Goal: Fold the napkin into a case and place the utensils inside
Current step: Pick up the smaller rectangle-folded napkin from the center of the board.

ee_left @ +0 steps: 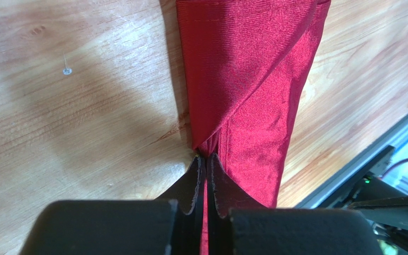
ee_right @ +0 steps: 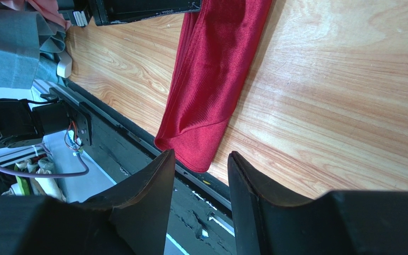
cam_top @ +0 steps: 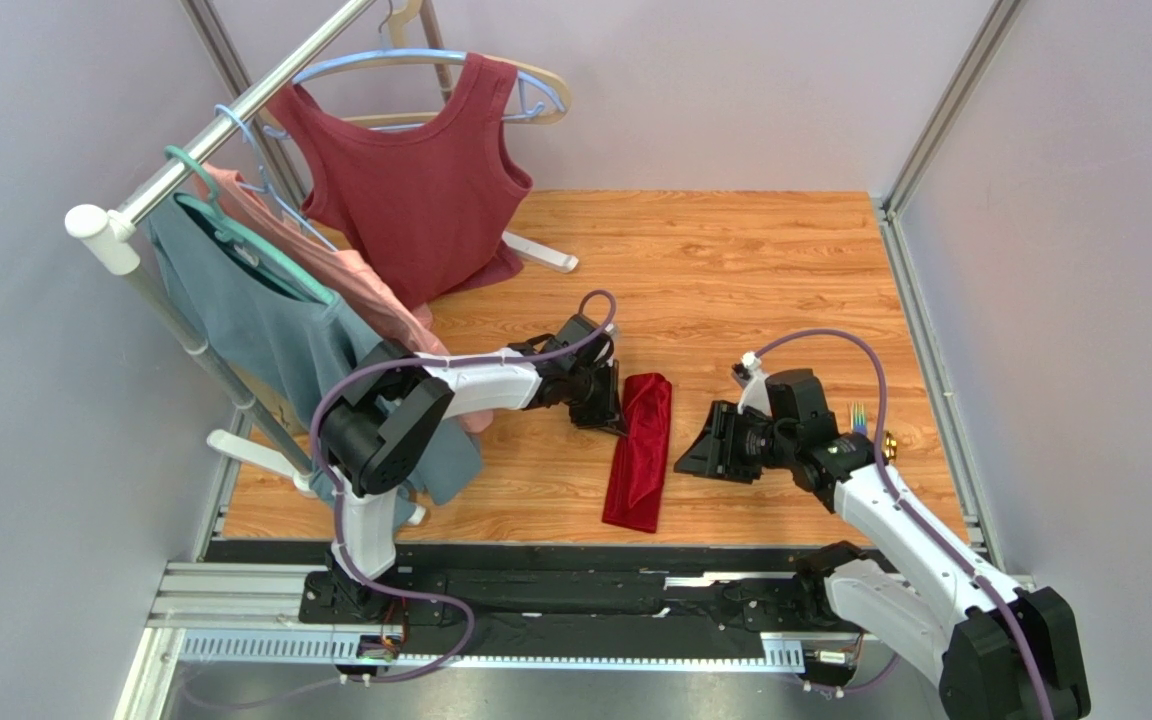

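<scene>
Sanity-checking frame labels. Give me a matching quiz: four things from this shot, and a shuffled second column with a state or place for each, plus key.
Column one
1. left gripper
2. right gripper
3. napkin
4. maroon top

Column two
A. hanging up at the far side
B. open, holding nothing
C. lying folded into a narrow strip on the table
D. shut, with crimson cloth pinched between its fingers

Pairs: 1-D, 2-B, 3-C, 4-A
</scene>
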Controlling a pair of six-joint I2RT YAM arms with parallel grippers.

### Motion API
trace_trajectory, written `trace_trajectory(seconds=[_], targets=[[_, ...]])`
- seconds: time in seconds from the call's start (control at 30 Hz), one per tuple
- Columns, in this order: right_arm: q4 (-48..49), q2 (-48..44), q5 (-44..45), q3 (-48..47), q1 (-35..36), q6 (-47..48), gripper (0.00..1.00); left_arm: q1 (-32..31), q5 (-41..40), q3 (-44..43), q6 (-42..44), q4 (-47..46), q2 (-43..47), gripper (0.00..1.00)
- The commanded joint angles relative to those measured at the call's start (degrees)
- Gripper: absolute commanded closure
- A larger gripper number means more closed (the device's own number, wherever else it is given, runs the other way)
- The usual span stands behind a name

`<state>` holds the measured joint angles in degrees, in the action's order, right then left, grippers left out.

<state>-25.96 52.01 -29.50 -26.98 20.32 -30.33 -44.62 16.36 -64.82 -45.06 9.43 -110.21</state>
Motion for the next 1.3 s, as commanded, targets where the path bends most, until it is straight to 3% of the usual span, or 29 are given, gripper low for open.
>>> trace_trajectory(seconds=[0.0, 0.13, 0.27, 0.3, 0.33, 0.4, 0.57, 0.73, 0.97, 1.27], targets=[[0.7, -0.9, -0.6, -0.1, -0.3, -0.6, 0.55, -0.7, -8.8, -1.2, 6.1, 8.9, 0.8, 1.0], [1.0, 1.0, -0.1, -0.5, -0.2, -1.2, 0.55, -1.0, -11.6, -3.0, 10.4, 13.2, 5.9, 1.0], [2.7, 3.4, -0.4, -0.7, -0.2, -1.8, 0.55, -0.9, -7.9, -5.8, 10.8, 16.3, 4.7, 0.99], [2.8, 3.7, -0.4, -0.8, -0.2, -1.7, 0.56, -1.0, -7.1, -5.7, 10.6, 16.0, 4.5, 0.91], [2.6, 3.7, -0.5, -0.9, -0.2, -1.7, 0.56, -1.0, -7.0, -4.8, 9.9, 15.4, 4.5, 0.73], [2.2, 3.2, -0.4, -1.2, -0.2, -1.4, 0.56, -0.9, -5.4, -3.5, 8.9, 12.5, 4.7, 0.62], [1.3, 1.1, 0.1, -0.7, -0.3, -1.2, 0.56, -1.0, -4.2, -0.7, 7.6, 10.1, 5.8, 0.51], [2.3, 1.3, -0.1, 0.2, -0.2, -1.4, 0.56, -2.0, -2.5, 0.2, 7.5, 8.6, 4.9, 0.28], [2.4, 0.7, 0.1, 0.5, -0.2, -1.6, 0.56, -3.1, -5.9, -2.1, 7.3, 14.9, 1.6, 0.28], [2.2, -0.2, 0.3, 0.5, -0.2, -1.4, 0.56, -5.3, -11.8, -4.3, 3.7, 17.7, -3.6, 0.46]])
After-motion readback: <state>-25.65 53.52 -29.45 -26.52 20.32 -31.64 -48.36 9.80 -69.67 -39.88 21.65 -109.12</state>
